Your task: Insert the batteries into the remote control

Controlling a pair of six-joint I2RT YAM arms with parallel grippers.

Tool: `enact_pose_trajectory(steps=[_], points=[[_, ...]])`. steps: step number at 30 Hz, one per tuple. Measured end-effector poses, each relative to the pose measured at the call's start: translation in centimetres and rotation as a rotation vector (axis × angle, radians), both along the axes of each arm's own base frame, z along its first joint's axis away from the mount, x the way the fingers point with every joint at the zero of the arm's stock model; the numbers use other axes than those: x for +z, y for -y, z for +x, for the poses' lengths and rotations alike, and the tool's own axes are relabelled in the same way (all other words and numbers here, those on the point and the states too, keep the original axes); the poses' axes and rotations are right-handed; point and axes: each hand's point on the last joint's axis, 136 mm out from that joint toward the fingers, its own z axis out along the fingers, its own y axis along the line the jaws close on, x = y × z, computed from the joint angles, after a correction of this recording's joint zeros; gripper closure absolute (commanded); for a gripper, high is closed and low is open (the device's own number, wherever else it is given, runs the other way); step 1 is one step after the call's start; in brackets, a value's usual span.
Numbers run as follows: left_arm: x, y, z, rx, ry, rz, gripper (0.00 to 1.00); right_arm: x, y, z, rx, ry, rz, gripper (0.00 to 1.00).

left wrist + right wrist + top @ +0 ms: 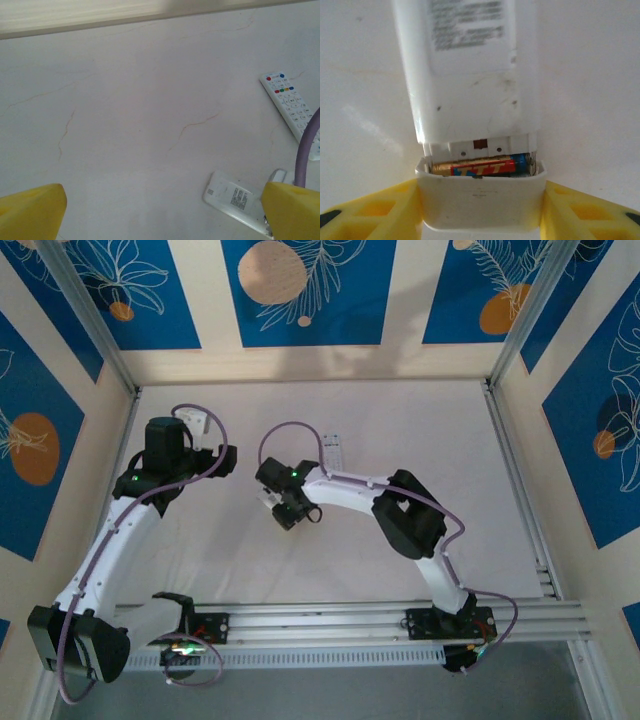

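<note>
The gold, red and blue cylindrical battery (480, 166) lies crosswise in the open bay at the near end of the white plastic remote control (470, 75), which rests label side up. Expect the battery to be light, rigid, smooth and prone to roll; grip it mid-length, across its diameter. The right tool (481, 205) is closed on the remote's near end, with yellow fingers (380, 212) against both sides. The left tool (162, 205), left of the remote, stands wide and holds nothing. The pale veined counter (125, 125) beneath the remote looks flat and slick. Blue leaf-print wall panels (300, 290) enclose it.
</note>
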Motion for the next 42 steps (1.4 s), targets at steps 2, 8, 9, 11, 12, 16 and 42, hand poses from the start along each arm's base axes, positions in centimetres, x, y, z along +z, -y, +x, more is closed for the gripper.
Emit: enact_pose_trajectory(steps=[2, 8, 9, 11, 12, 16, 42], points=[[0.0, 0.0, 0.0, 0.0, 0.0, 0.0, 0.0, 0.1, 0.1, 0.4, -0.017, -0.008, 0.019, 0.45], [0.0, 0.0, 0.0, 0.0, -0.001, 0.0, 0.0, 0.1, -0.2, 0.4, -0.028, -0.034, 0.049, 0.46], [-0.1, 0.0, 0.0, 0.0, -0.002, 0.0, 0.0, 0.1, -0.2, 0.4, -0.028, -0.036, 0.051, 0.46], [-0.2, 0.0, 0.1, 0.0, -0.005, 0.001, 0.0, 0.1, -0.3, 0.4, -0.023, -0.034, 0.054, 0.45], [-0.2, 0.0, 0.1, 0.0, -0.006, 0.001, 0.0, 0.1, -0.3, 0.4, -0.019, -0.034, 0.055, 0.46], [-0.2, 0.0, 0.1, 0.0, -0.006, 0.001, 0.0, 0.2, -0.4, 0.6, 0.012, -0.028, 0.058, 0.45], [-11.4, 6.1, -1.3, 0.035, -0.461, -0.5, 0.02, -0.2, -0.5, 0.5, 0.104, -0.048, 0.049, 0.43]])
